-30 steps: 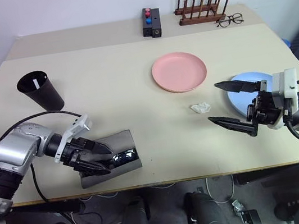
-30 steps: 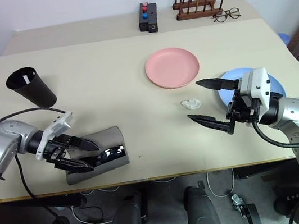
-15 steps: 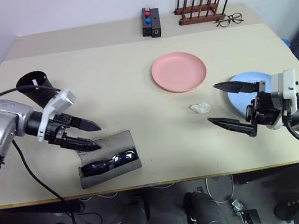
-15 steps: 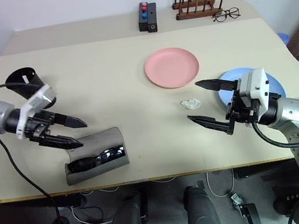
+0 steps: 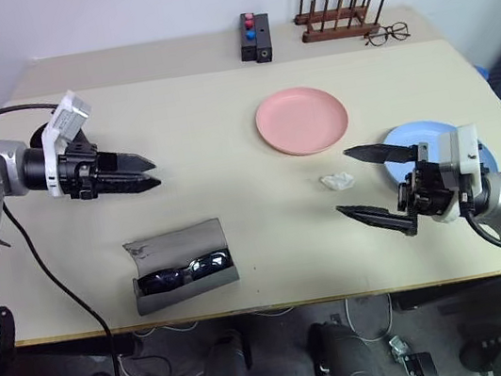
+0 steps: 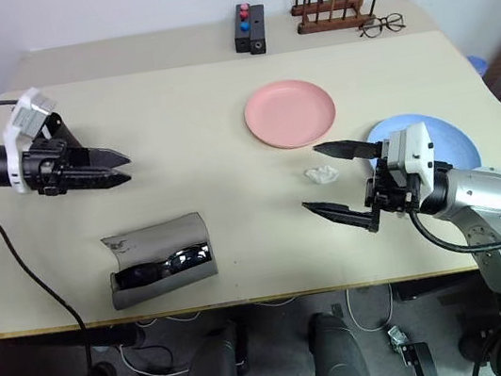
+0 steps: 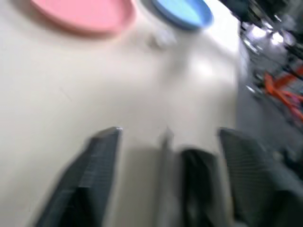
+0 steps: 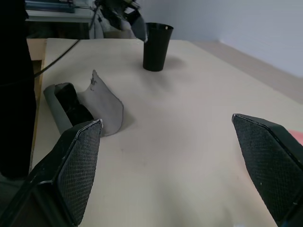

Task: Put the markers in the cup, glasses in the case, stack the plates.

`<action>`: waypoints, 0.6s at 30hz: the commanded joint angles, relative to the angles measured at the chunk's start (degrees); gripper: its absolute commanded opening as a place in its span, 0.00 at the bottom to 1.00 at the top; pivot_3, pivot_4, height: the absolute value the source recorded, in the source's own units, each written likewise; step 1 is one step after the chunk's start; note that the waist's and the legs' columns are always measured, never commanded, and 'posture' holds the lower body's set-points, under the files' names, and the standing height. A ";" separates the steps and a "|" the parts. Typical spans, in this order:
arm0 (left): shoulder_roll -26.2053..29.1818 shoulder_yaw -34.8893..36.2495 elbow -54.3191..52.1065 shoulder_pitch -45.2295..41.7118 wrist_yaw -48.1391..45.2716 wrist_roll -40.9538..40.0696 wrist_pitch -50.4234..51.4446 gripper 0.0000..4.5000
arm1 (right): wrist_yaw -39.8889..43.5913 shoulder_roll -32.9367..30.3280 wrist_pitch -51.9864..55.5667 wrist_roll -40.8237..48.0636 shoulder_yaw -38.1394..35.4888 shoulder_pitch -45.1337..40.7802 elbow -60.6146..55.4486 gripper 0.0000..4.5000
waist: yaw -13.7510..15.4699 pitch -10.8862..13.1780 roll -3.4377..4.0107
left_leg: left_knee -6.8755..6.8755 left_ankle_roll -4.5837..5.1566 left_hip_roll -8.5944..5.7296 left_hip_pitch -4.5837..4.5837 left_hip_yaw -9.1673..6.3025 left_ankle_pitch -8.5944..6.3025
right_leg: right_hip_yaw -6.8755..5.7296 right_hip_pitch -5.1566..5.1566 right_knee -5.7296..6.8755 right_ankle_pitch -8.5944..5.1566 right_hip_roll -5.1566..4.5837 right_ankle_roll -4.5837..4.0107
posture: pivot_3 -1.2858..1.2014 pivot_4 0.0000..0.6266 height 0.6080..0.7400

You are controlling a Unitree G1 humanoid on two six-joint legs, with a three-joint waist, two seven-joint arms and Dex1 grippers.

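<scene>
Counter [image 5: 197, 149], two grippers, both empty.
Left gripper [image 5: 149, 176] jaws part-closed, nothing held; right gripper [image 5: 364, 183] jaws spread wide. Glasses [image 5: 186, 274] in case [image 5: 181, 254]; pink plate [image 5: 302, 120], blue plate [image 5: 433, 135] apart.

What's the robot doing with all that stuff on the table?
It's tidying up. The sunglasses lie inside the grey case, whose flap is open. The left gripper hangs above the table holding nothing. The right gripper waits wide open near the blue plate. The pink plate sits apart from it, so the plates aren't stacked yet.
</scene>
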 commanded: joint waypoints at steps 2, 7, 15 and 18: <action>-1.00 2.63 -0.44 3.04 0.42 3.99 -1.97 0.14 | -0.22 0.16 -0.99 0.41 -1.11 -0.36 -0.47 1.00 | -0.24 0.00 0.00 | -0.08 0.01 0.01 0.04 0.03 0.01 | 0.02 -0.04 0.05 0.00 0.01 0.00 | 0.52 0.24 1.00; -1.33 2.19 -3.09 10.64 1.40 8.90 -6.28 0.01 | -0.35 -0.18 -0.77 0.50 -1.63 -0.16 -0.47 1.00 | -0.14 0.00 0.00 | -0.05 0.01 0.04 0.06 0.03 0.01 | 0.02 -0.08 0.18 0.00 0.04 0.00 | 0.52 0.24 1.00; -2.38 2.50 -6.24 16.77 1.43 13.75 -10.70 0.01 | -0.79 -0.27 -0.72 0.59 -2.00 0.00 -0.71 1.00 | 0.14 0.00 -0.02 | -0.02 -0.01 0.04 0.03 0.04 0.00 | 0.03 -0.02 0.02 0.01 0.01 -0.01 | 0.52 0.24 1.00; -2.30 2.96 -6.93 17.93 -0.09 13.75 -10.17 0.01 | -0.81 -0.34 -0.85 0.53 -2.06 0.01 -0.67 1.00 | 0.07 0.01 -0.02 | -0.04 -0.01 0.04 0.04 0.04 0.00 | 0.02 -0.04 0.04 0.01 0.01 -0.01 | 0.52 0.24 1.00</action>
